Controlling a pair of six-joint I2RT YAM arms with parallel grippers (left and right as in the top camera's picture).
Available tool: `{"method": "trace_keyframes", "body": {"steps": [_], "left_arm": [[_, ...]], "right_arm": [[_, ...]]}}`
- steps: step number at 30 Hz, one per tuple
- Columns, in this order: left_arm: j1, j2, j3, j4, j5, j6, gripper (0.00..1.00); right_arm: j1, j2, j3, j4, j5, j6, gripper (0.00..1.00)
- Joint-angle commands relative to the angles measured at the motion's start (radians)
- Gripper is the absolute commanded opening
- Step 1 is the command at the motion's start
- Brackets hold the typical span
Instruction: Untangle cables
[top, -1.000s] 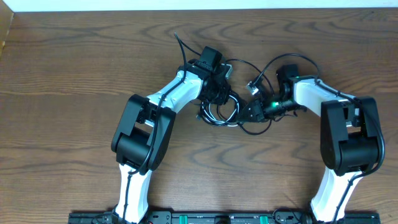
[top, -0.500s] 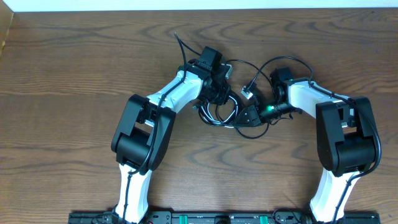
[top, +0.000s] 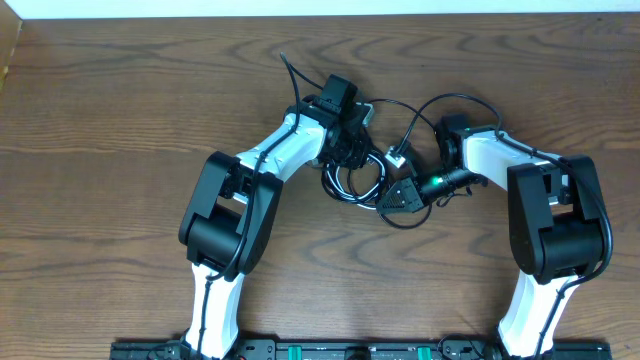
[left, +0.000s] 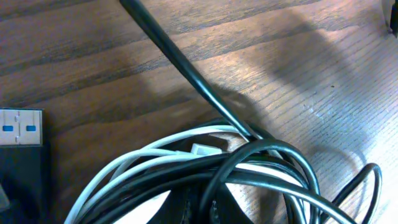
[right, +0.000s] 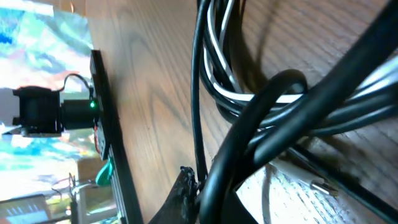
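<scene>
You've little done yet: the black cord (top: 462, 97) and white cord (left: 124, 167) lie looped in one coil (top: 355, 178) mid-table (top: 100, 120), left gripper (top: 350, 152) jaws clamped on it, right gripper (top: 400, 196) jaws pinching the black cord

Black cord (top: 352, 190): long, thin, wound in several overlapping loops at the middle of the wooden table (top: 120, 120), with one strand arching off to the right.
White cord (left: 134, 155): shorter, thin, threaded through the same bundle between the black turns. Its small pale plug end (top: 397, 155) lies just beside the coil.
</scene>
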Motion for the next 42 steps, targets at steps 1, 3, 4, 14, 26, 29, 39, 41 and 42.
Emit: {"method": "trace_keyframes", "body": {"steps": [1,3,4,14,26,29,39,41,42], "left_arm": [[0.011,0.008,-0.004,0.006,-0.031,-0.005,0.07],[0.019,0.008,-0.004,0.006,-0.033,-0.005,0.08],[0.024,0.008,-0.004,0.006,-0.032,-0.006,0.08],[0.057,0.008,-0.004,0.005,-0.033,-0.035,0.07],[0.057,0.008,-0.004,0.005,-0.032,-0.039,0.07],[0.057,0.008,-0.004,0.002,-0.032,-0.039,0.07],[0.057,0.008,-0.004,0.002,-0.032,-0.04,0.08],[0.057,0.008,-0.004,0.002,-0.032,-0.04,0.07],[0.057,0.008,-0.004,0.001,-0.032,-0.04,0.07]], "right_arm": [[0.0,-0.024,-0.003,-0.017,-0.034,-0.057,0.01],[-0.011,-0.028,0.004,-0.041,-0.067,-0.076,0.01],[-0.015,-0.033,0.005,-0.055,-0.089,-0.098,0.01],[-0.025,-0.192,0.009,-0.143,-0.158,-0.248,0.01],[-0.025,-0.555,0.012,0.038,-0.158,-0.104,0.01],[-0.024,-0.623,0.012,0.097,-0.16,-0.105,0.01],[-0.024,-0.763,0.012,0.324,-0.159,0.04,0.01],[-0.024,-0.771,0.012,0.365,-0.16,0.084,0.01],[-0.024,-0.772,0.012,0.385,-0.16,0.098,0.01]]}}
